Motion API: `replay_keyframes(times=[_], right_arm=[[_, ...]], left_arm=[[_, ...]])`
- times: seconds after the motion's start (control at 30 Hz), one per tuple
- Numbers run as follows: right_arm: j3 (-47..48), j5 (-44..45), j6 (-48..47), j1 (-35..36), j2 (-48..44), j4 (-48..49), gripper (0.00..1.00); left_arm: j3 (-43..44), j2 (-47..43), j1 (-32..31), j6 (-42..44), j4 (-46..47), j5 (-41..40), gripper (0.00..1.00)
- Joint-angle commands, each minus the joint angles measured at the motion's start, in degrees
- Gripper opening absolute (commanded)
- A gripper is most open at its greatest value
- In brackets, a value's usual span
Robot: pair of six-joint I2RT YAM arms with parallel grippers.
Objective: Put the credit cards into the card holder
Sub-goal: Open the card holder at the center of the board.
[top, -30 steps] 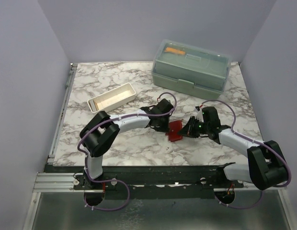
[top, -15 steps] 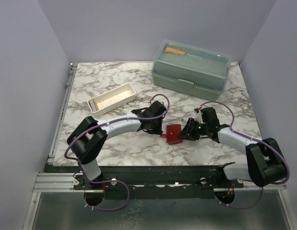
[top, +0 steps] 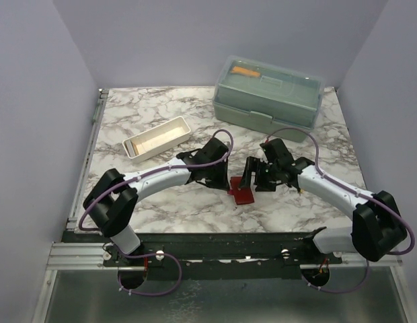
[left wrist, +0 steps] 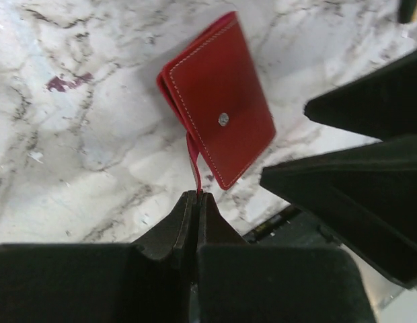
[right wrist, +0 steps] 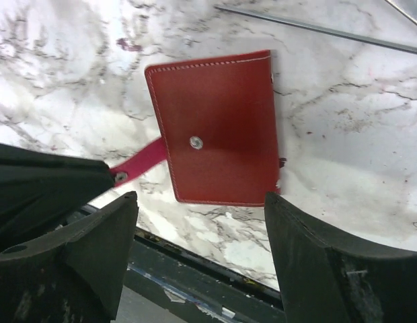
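Closed card holder [top: 243,190], no cards going in yet
Left hand [left wrist: 197,202] is pinching the strap [right wrist: 144,160] of the card holder, which hangs shut between the arms; right hand [right wrist: 200,208] hangs over it spread wide, holding nothing. Can't spot any credit cards, so everything's left. White tray [top: 167,146] looks empty-ish, green box [top: 262,118] has its lid on, something orange up top

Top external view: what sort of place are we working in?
Probably a lab test cell: marble-patterned table boxed in by plain lilac walls, metal mounting rail along its near edge.
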Motion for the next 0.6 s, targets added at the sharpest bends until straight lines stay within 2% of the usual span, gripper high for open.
replay_keyframes(times=[0.0,0.1,0.17,0.33,0.47,0.57], right_arm=[[2.6,1.5,0.4,1.0,-2.8,-4.3,0.81],[0.8,-2.0,-1.1,1.0,-2.2,-1.0,0.82],[-2.0,-3.0,0.0,1.0,-2.6,2.4,0.83],[-5.9,-4.7,2.8,1.0,-3.4,8.5,0.83],[-4.2,-2.8,3.3,1.0,-2.5,5.9,0.78],[-5.7,-0.2,3.3,1.0,-5.7,6.5,0.77]], left_arm=[[2.3,-5.6,0.0,-1.9,-2.3,6.5,0.00],[2.6,-6.4,0.0,-1.1,-2.2,7.7,0.00],[3.0,-6.4,0.1,0.3,-2.0,5.2,0.00],[6.5,-2.1,0.5,3.9,-2.5,5.0,0.00],[9.2,0.0,0.6,5.2,-3.8,7.5,0.00],[10.0,-0.3,0.6,6.1,-4.4,7.4,0.00]])
